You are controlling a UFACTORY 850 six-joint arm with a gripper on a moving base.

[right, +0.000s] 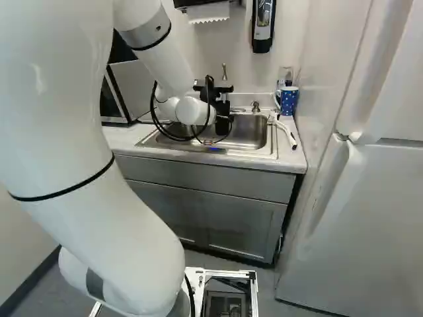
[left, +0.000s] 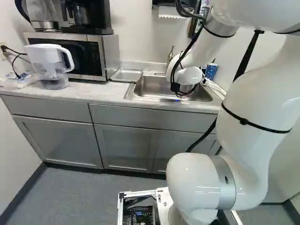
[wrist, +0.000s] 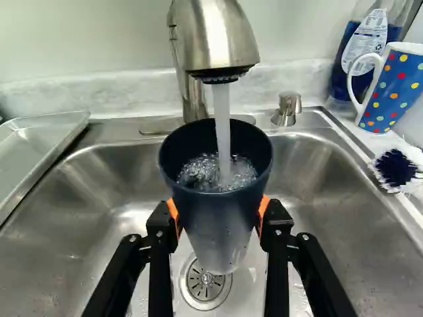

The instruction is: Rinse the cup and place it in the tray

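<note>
- Refrigerator [right: 357, 218], white, standing at the right of the right base view.
- Cabinets [left: 61, 140], grey, doors shut, under the tabletop [left: 98, 96].
- Arm [right: 99, 218], white, one; I have it reaching over the sink [wrist: 86, 191], its black gripper [right: 221, 111] above the basin.
- Microwave [left: 89, 58], silver and black, on the tabletop; coffee maker [left: 84, 14] on top of it.
- Sink, stainless steel, single basin, set into the tabletop.
- Tray [left: 126, 75], metal, shallow, between microwave and basin.
- Pitcher [left: 45, 58], clear with white lid and handle, in front of the microwave.
- Faucet [wrist: 218, 33], brushed metal, running; I see its stream drop straight into the cup [wrist: 221, 224].
- Gripper [wrist: 219, 212], wrist view: orange pads pinching the cup from two sides.
- Cup, dark blue, one; held mouth up under the faucet, over the basin, water bubbling inside. Outside the tray.
- Bottle [wrist: 367, 46], blue contents, white label, behind the mug [wrist: 396, 82].
- Mug, blue with coloured dots, by the sink's corner.
- Brush [wrist: 395, 166], dark bristles, at the sink's edge near the mug.
- Drain [wrist: 206, 281], round, slotted, in the basin floor; I see it partly behind the cup.
</note>
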